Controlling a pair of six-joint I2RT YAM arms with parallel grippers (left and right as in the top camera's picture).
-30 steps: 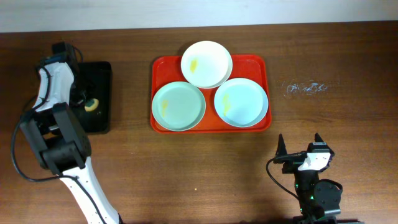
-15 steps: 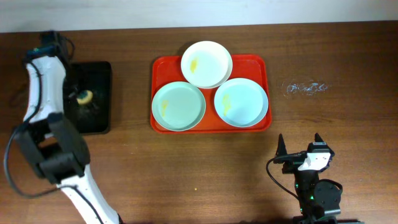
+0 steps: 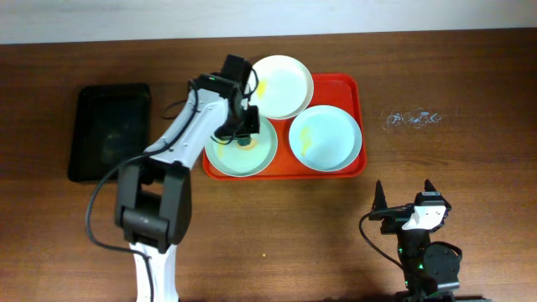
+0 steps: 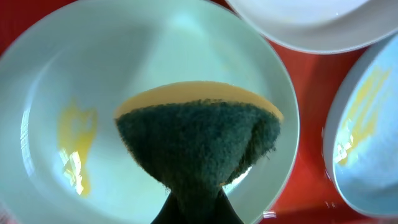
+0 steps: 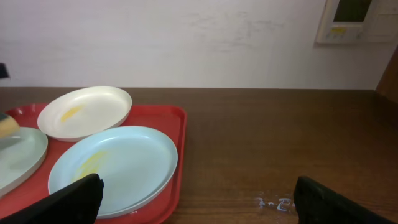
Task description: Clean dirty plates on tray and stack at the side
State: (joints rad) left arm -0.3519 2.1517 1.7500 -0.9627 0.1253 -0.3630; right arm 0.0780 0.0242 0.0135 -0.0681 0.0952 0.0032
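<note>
The red-orange tray (image 3: 352, 84) holds three plates. A white plate (image 3: 285, 84) with a yellow smear sits at the back, a mint plate (image 3: 327, 138) at the right, a mint plate (image 3: 226, 155) at the left. My left gripper (image 3: 243, 134) is over the left mint plate (image 4: 62, 74) and is shut on a sponge (image 4: 199, 143) with a dark green scrub face and yellow back. A yellow smear shows on that plate's left side. My right gripper (image 3: 404, 201) is open and empty, low at the table's front, facing the far wall.
A black tray (image 3: 109, 130) lies at the left of the table. A faint white scribble mark (image 3: 413, 119) is on the wood right of the red tray. A wall runs along the far edge.
My left arm has swung from the black tray at the far left over to the left mint plate, carrying the sponge. The right arm has not moved.
</note>
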